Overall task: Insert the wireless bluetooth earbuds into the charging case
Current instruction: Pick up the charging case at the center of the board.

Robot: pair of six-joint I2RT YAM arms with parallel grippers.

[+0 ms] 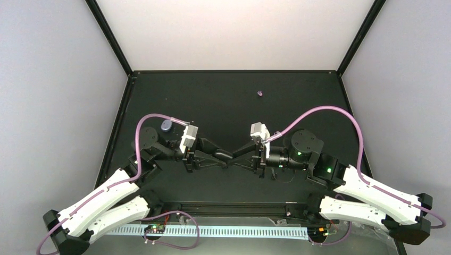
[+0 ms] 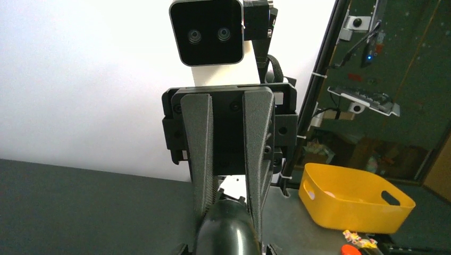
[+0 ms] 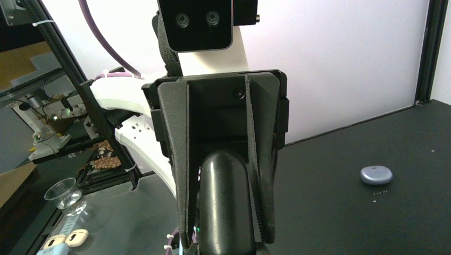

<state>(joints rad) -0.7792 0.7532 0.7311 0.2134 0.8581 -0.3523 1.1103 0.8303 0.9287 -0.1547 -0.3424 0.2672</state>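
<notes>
The charging case [image 1: 166, 126] is a small grey-purple pebble, lid closed, lying on the black table just behind my left wrist. It also shows in the right wrist view [image 3: 376, 175]. One tiny purple earbud [image 1: 259, 94] lies alone toward the far middle of the table. I see no second earbud. My left gripper [image 1: 228, 157] and right gripper [image 1: 237, 157] point at each other at the table's centre, tips almost touching. Both look parted, with a dark rounded object between their fingers. Each wrist view faces the other arm's gripper head-on, the right gripper [image 2: 230, 199] and the left gripper [image 3: 226, 234], behind a dark rounded shape.
The black table [image 1: 223, 101] is walled by black frame posts [image 1: 114, 40] with white panels behind. Outside the frame are a yellow bin [image 2: 353, 196] and a clear plastic cup [image 3: 65, 192]. Purple cables [image 1: 319, 111] loop over both arms.
</notes>
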